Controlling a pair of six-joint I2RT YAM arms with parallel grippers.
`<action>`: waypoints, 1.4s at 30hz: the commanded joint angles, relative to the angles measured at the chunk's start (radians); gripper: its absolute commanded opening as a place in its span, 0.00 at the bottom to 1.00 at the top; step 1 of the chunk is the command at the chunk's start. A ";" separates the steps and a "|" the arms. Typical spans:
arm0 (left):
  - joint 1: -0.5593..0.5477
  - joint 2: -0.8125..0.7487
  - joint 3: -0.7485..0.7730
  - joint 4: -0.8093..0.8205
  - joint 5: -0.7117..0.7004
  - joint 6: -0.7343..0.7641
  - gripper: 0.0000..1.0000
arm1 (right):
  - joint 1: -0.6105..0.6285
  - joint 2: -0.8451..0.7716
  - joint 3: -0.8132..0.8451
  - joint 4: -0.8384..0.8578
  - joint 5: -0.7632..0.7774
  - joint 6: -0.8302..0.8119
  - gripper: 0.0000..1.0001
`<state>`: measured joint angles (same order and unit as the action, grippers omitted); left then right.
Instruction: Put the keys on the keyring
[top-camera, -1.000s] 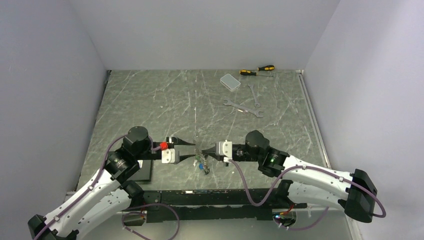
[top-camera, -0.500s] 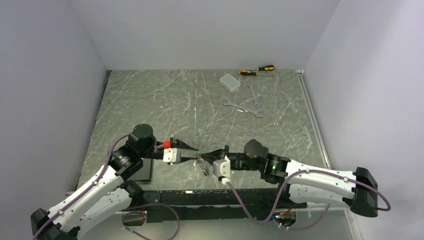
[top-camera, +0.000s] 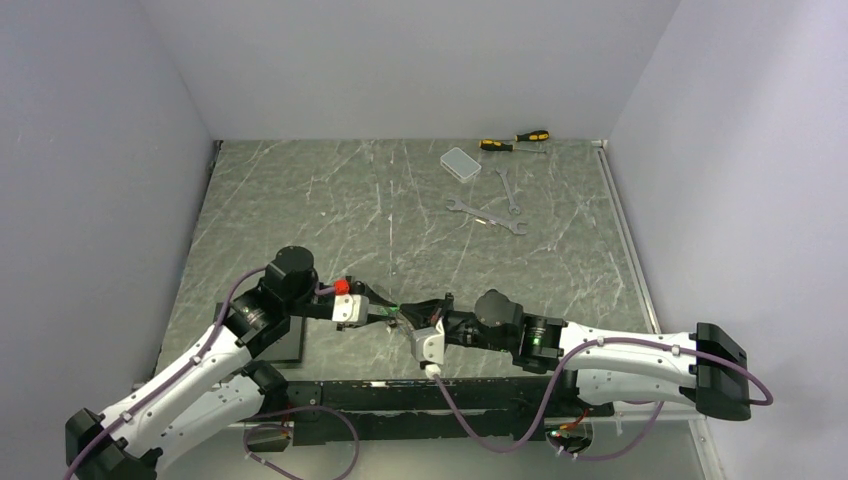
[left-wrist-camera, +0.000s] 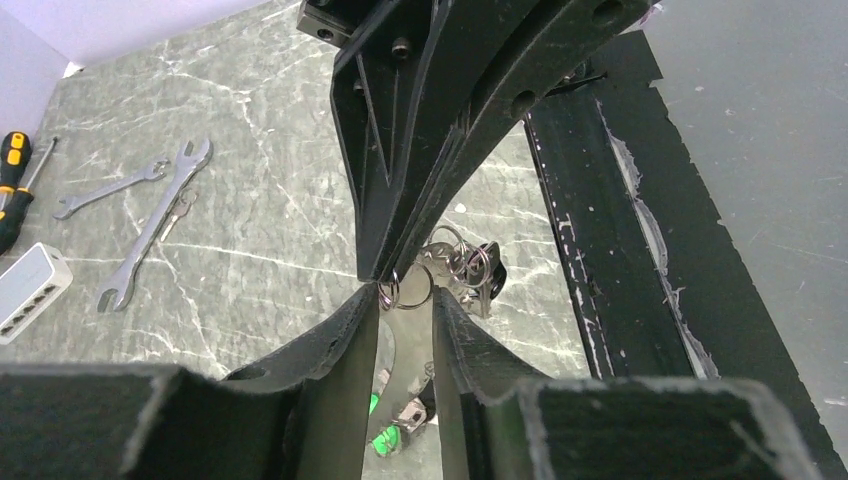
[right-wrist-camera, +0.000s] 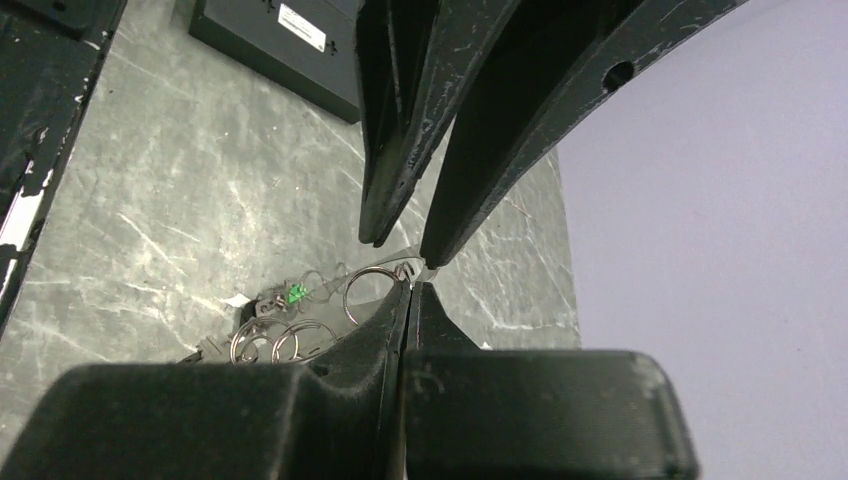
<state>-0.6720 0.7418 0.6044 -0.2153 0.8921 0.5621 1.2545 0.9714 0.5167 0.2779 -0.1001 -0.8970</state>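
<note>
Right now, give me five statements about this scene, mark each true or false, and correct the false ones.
1. The right gripper has its fingers pressed together at the tips. True.
2. The wrenches lie by the arm bases. False: they lie far back on the right, near the screwdriver and the white box.
3. The left gripper and the right gripper have their tips close together. True.
4. The keys lie beside the screwdriver. False: they are bunched right by the gripper tips.
5. There is a green key head in the bunch. True.
</note>
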 joint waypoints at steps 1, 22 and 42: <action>-0.004 0.004 0.028 0.010 0.020 0.008 0.31 | 0.005 -0.020 0.003 0.136 0.017 0.012 0.00; -0.004 0.044 0.030 0.039 -0.005 -0.003 0.14 | 0.004 -0.024 -0.021 0.214 -0.031 0.102 0.00; -0.005 0.031 0.031 0.058 -0.003 -0.039 0.00 | 0.005 -0.020 -0.031 0.182 -0.004 0.156 0.16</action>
<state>-0.6724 0.7830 0.6044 -0.2058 0.8845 0.5552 1.2518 0.9707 0.4805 0.3908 -0.1040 -0.7700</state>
